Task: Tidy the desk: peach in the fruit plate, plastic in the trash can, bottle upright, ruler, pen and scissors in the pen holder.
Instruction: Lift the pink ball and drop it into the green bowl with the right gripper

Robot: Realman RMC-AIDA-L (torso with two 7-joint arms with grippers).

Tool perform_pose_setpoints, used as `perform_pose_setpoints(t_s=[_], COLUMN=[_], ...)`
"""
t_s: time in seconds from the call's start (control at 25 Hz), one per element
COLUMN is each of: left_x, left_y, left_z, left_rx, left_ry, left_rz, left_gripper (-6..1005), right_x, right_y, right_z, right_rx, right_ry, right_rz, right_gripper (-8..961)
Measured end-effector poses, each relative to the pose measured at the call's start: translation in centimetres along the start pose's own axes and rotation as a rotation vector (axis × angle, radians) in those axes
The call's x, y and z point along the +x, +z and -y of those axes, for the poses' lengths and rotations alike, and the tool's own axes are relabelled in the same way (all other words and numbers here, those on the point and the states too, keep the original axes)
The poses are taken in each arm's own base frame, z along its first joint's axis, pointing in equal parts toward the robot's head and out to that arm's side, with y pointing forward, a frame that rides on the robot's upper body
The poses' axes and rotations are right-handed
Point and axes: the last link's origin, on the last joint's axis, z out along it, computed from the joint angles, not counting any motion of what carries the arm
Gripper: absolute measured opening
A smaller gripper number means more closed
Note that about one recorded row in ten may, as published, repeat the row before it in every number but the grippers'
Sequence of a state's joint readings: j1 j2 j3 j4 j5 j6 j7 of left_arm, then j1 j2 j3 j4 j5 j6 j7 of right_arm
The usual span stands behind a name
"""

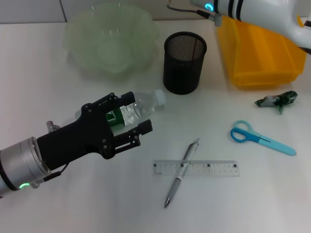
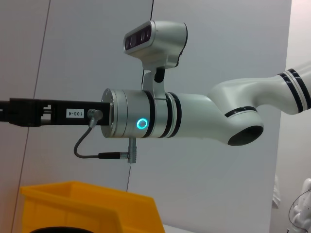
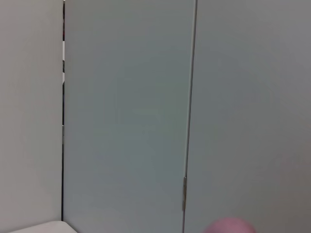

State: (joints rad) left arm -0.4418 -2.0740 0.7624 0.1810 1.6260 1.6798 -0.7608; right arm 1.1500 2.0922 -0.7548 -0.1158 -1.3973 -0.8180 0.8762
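Note:
A clear bottle (image 1: 146,104) with a green label lies on its side on the white desk, and my left gripper (image 1: 137,112) is shut around its middle. Behind it stands the pale translucent fruit plate (image 1: 77,36), and right of that the black mesh pen holder (image 1: 183,63). The pen (image 1: 176,187) lies across the clear ruler (image 1: 216,168) in front. Blue scissors (image 1: 260,138) and a green plastic wrapper (image 1: 276,100) lie to the right. A pink rounded shape (image 3: 228,226), perhaps the peach, shows in the right wrist view. My right arm (image 1: 252,12) hangs high over the yellow trash can (image 1: 262,58).
The left wrist view shows the right arm's wrist (image 2: 146,121) held level in the air above the yellow trash can (image 2: 87,204). Bare desk lies at the front left and at the front right.

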Motion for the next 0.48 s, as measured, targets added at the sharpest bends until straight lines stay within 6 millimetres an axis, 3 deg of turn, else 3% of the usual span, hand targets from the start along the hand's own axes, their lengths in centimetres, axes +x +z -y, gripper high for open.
perform_pose_setpoints(t_s=[0.48], left_x=[-0.01], left_y=[0.04], left_z=[0.06], left_rx=[0.002], left_ry=[0.001], left_rz=[0.003], left_gripper=[770], right_x=[0.53], right_y=[0.37], right_z=[-0.49], right_rx=[-0.022], right_ry=[0.001], right_rz=[-0.060], right_gripper=[189])
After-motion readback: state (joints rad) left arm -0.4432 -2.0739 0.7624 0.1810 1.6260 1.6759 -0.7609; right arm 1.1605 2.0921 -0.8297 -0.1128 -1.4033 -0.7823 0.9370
